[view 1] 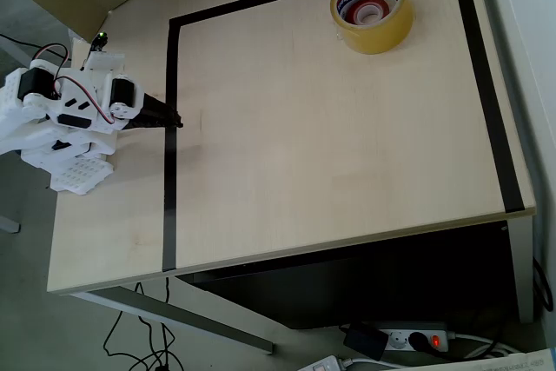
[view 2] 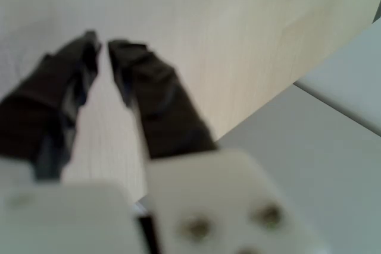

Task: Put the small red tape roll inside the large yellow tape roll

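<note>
Wrist view is pretty blurry: the gripper (view 2: 102, 46) fingers are dark smudges, tips nearly meeting, can't tell if they touch. Overhead, the small red tape roll (view 1: 368, 11) sits inside the large yellow tape roll (view 1: 372, 9), only its lower edge hidden by its wall. The arm's left side is cut off at the frame edge.

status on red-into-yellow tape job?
Looks done: the small red tape roll already sits inside the large yellow tape roll at the table's far corner. In hand: nothing; the gripper is empty, tips nearly together, far from both. Left: nothing obvious.
</note>
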Motion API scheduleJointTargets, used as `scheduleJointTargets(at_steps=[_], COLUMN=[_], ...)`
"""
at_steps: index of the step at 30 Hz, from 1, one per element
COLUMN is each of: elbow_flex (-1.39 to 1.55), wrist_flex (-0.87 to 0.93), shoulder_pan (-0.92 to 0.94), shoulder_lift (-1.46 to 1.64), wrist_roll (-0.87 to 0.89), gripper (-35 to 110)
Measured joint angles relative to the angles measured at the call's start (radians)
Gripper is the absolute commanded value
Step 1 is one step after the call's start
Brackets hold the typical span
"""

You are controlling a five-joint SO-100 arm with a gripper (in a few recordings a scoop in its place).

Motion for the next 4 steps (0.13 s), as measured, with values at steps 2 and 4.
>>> scheduleJointTargets(at_steps=[2, 4], elbow_flex=[0.0, 0.0], wrist_flex=[0.0, 0.0], shoulder_pan=[-0.025, -0.04], shoulder_lift=[0.0, 0.0], wrist_roll=[0.0, 0.003], gripper=[0, 0])
